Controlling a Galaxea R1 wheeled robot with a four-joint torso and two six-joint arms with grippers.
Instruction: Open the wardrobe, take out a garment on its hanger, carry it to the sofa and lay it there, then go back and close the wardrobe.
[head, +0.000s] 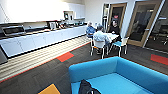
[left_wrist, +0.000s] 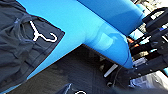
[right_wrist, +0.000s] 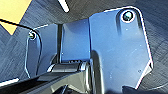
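Garment: black top lies spread on the sofa seat, a dark heap in the head view.
Hanger: white hanger lies on the fabric, hook out at the collar.
Sofa: turquoise sofa on dark carpet.
Jaws: cannot tell, either arm.
Beyond: people seated at a white table; kitchen cabinets behind.
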